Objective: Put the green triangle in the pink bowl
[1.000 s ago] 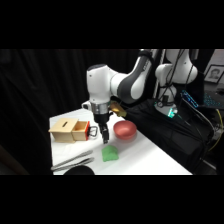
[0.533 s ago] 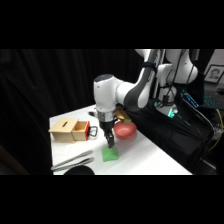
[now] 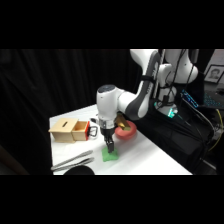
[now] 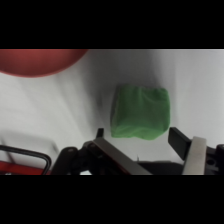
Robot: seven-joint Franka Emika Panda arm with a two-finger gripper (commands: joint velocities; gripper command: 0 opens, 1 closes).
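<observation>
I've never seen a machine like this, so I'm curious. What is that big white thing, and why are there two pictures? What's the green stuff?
The big white thing is a robot arm. At its end is a hand with two fingers for picking things up.

The side picture comes from a camera standing next to the white table. The wrist picture comes from a small camera on the arm itself, looking down past the hand.

On the table lie a green triangle block, a pink bowl, a tan wooden box and metal tongs.

The hand is low over the green block. In the wrist picture its fingers stand open, one on each side of the block, which rests on the table. Nothing is held yet. The bowl shows as a red shape at the top of that picture.
</observation>
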